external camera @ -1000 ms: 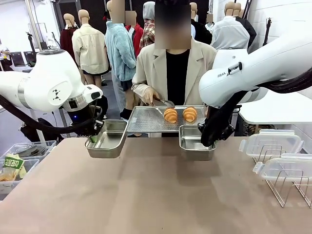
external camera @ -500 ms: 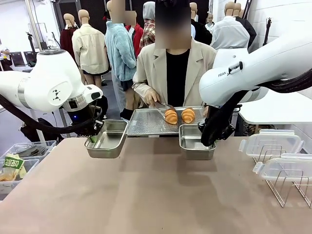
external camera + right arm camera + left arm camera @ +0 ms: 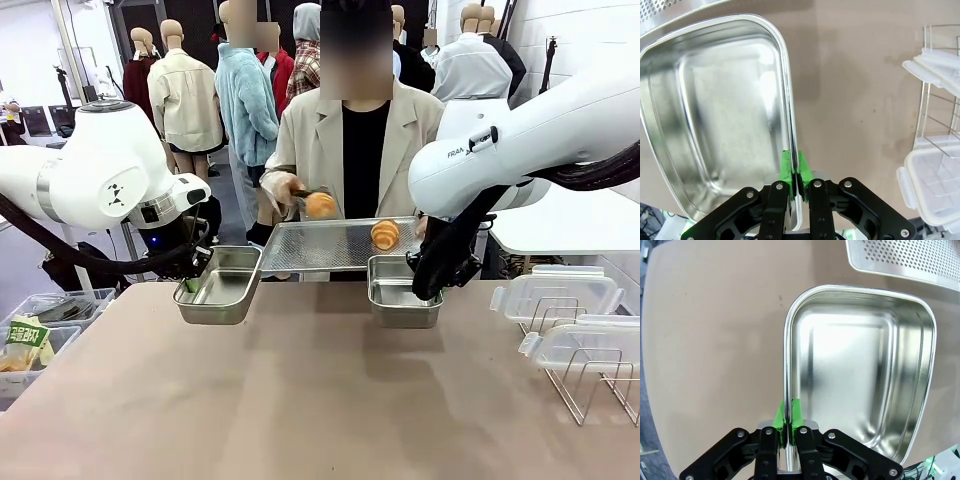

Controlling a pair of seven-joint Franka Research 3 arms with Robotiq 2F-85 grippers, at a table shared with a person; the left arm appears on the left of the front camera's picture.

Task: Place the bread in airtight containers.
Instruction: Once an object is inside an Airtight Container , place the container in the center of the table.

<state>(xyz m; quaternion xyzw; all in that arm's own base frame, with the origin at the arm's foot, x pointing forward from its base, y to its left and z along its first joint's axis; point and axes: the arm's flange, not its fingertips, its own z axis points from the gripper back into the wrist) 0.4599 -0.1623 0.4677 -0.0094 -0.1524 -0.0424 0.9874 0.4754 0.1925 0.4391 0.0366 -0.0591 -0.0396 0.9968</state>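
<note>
Left claw [image 3: 788, 416] pinches left container [image 3: 860, 355] rim; right claw [image 3: 795, 174], right container [image 3: 715, 110].

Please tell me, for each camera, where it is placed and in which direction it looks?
Front view: fixed between the arms, facing across the table at the person; the left arm and right arm show.
Left wrist view: on the left wrist, looking down along the left gripper, shut on the rim of the left container.
Right wrist view: on the right wrist, looking down along the right gripper, shut on the rim of the right container.
Shared: front and right wrist views both show the plastic lids.
</note>
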